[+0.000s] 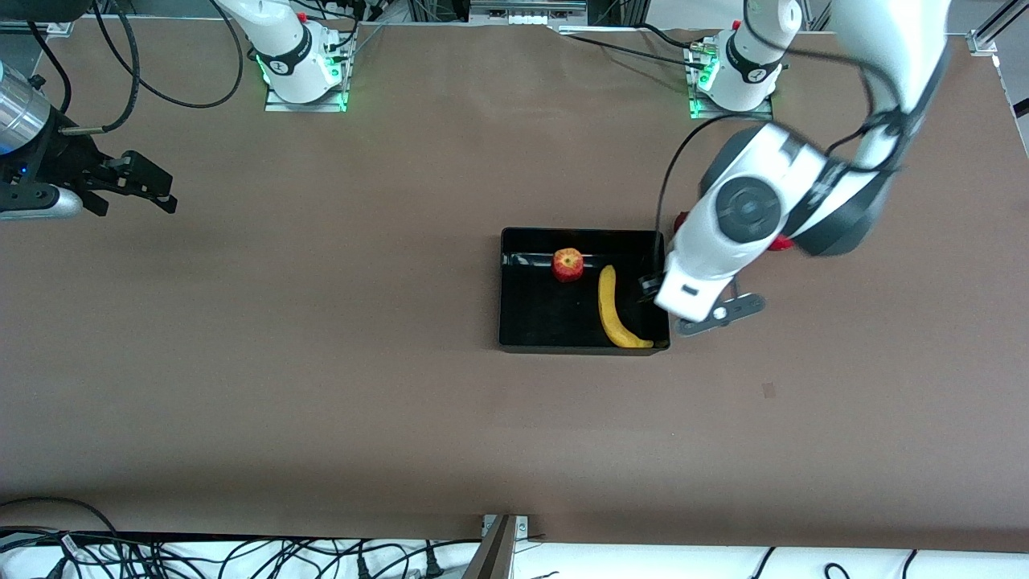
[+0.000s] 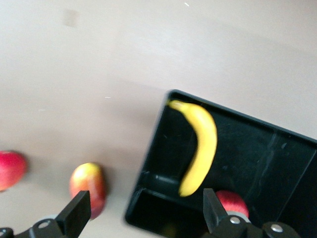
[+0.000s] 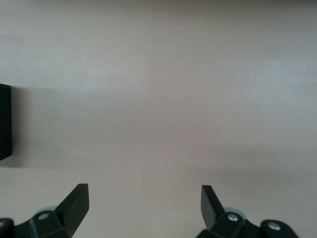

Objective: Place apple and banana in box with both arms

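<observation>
With apple [image 1: 567, 264] and banana [image 1: 616, 309] in the box [image 1: 514, 322], we hold the left gripper [image 2: 143, 210] spread over its wall, the right gripper [image 3: 143, 208] spread over bare tabletop [image 1: 321, 386]; descending could clip the wall.

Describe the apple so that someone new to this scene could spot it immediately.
Find the black box at the middle of the table. The apple sits inside it, against the wall farthest from the front camera, beside the banana. It is small, squat and red with a pale top, whereas the banana is long, curved and yellow.
</observation>
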`<control>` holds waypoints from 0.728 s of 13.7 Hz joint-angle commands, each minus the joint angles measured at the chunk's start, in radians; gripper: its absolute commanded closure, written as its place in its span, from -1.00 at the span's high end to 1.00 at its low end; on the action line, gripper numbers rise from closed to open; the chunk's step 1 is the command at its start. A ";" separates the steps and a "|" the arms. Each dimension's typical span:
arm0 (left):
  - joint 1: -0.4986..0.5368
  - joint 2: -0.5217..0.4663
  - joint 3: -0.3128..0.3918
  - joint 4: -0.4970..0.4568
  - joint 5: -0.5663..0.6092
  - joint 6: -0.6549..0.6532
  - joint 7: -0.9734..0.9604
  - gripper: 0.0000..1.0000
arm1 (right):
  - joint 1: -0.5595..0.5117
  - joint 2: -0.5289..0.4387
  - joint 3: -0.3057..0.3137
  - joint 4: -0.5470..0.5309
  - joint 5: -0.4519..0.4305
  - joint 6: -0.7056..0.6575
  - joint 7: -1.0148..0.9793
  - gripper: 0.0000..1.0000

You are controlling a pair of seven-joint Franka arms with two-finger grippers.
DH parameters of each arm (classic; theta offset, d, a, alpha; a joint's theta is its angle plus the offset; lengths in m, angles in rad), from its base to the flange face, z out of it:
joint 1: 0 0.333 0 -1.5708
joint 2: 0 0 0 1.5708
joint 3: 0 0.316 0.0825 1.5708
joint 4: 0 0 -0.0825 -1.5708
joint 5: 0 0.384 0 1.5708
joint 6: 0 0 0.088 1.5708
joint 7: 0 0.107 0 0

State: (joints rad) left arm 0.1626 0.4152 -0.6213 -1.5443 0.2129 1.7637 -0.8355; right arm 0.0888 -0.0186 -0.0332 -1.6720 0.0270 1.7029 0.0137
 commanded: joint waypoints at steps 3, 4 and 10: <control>-0.079 -0.267 0.392 0.003 -0.194 -0.190 0.477 1.00 | -0.014 0.006 0.015 0.017 -0.012 -0.003 0.000 1.00; -0.119 -0.313 0.472 -0.013 -0.198 -0.223 0.545 1.00 | -0.014 0.006 0.015 0.017 -0.010 -0.003 0.000 1.00; -0.238 -0.481 0.704 -0.011 -0.191 -0.296 0.677 1.00 | -0.014 0.006 0.015 0.017 -0.010 -0.003 0.000 1.00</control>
State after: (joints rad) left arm -0.0497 -0.0151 0.0553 -1.5461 0.0325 1.4837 -0.1913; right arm 0.0888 -0.0181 -0.0326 -1.6705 0.0270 1.7030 0.0137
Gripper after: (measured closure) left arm 0.000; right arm 0.000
